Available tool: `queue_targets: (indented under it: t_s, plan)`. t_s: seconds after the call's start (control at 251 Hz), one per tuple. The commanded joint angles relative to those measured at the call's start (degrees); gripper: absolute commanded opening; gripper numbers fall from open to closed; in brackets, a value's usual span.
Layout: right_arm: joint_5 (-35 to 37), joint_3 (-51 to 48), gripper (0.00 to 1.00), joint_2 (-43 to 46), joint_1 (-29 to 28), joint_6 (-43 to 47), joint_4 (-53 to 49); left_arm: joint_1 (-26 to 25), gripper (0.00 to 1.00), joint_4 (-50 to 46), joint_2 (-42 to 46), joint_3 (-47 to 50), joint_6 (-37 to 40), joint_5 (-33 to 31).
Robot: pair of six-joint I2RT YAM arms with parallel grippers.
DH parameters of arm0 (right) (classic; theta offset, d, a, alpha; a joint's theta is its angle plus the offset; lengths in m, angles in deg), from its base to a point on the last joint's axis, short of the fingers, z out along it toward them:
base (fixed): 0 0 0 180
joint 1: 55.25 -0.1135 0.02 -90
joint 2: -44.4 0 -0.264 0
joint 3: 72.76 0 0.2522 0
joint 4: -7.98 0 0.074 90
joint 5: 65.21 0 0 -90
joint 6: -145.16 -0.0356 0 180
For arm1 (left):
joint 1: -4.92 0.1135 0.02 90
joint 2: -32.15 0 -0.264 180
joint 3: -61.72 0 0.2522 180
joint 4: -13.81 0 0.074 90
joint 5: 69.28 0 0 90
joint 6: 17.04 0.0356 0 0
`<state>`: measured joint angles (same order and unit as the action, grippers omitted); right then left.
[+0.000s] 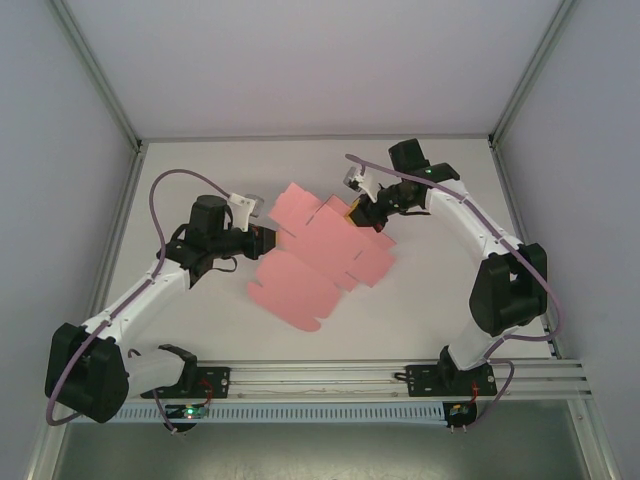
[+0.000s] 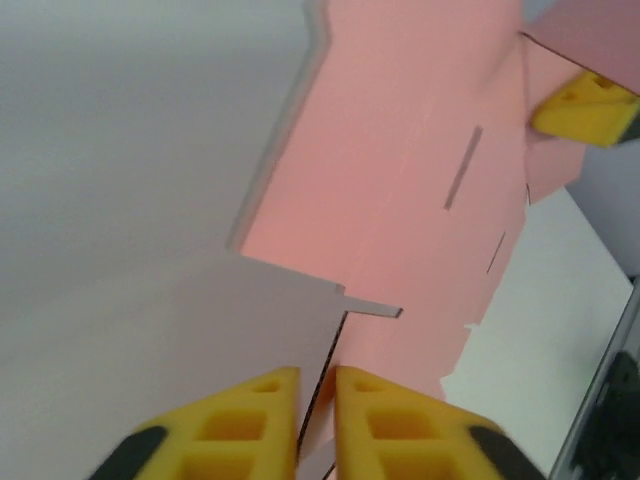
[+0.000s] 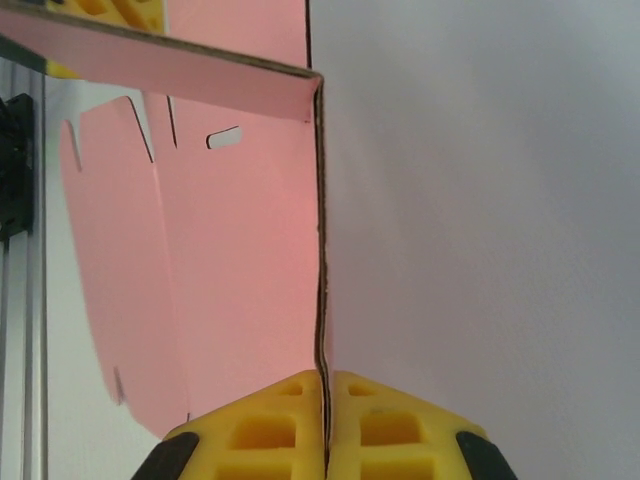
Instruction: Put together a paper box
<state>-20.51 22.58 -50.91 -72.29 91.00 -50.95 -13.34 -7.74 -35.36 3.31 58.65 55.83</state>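
The paper box (image 1: 320,265) is a pink die-cut sheet with flaps and slots, spread across the middle of the white table. My left gripper (image 1: 266,240) is closing on its left edge. In the left wrist view a raised flap of the sheet (image 2: 400,180) stands edge-on between the yellow fingertips (image 2: 317,400), which are still closing onto it. My right gripper (image 1: 356,213) holds the sheet's far right edge. In the right wrist view its fingertips (image 3: 326,400) pinch a folded-up flap edge-on, with the rest of the sheet (image 3: 230,260) lying to the left.
The white table (image 1: 200,170) is boxed in by grey walls at the back and both sides. A metal rail (image 1: 400,375) carrying both arm bases runs along the near edge.
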Motion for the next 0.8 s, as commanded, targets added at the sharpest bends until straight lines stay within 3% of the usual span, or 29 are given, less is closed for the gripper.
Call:
queue_targets:
  t_s: [0.0,0.192,0.403,0.674,0.794]
  plan:
    - [-2.08,1.38,0.0,0.34,-0.63,-2.31,0.99,-0.9,0.09,2.42,1.48,-1.48,3.4,5.66]
    - [1.02,0.39,0.0,1.77,-2.53,-5.16,3.36,-8.46,0.01,-4.19,1.29,-5.48,8.41,-5.9]
    - [5.17,-0.59,0.0,3.35,-4.73,-8.83,4.92,-17.39,0.0,-9.6,-1.12,-9.76,12.86,-19.76]
    - [5.6,-1.43,0.0,4.76,-5.66,-11.67,7.16,-20.53,0.0,-9.7,-7.5,-12.63,13.13,-19.72]
    - [7.58,-2.92,0.0,5.46,-6.23,-10.31,7.79,-21.28,0.0,-8.84,-10.13,-12.28,11.65,-22.53]
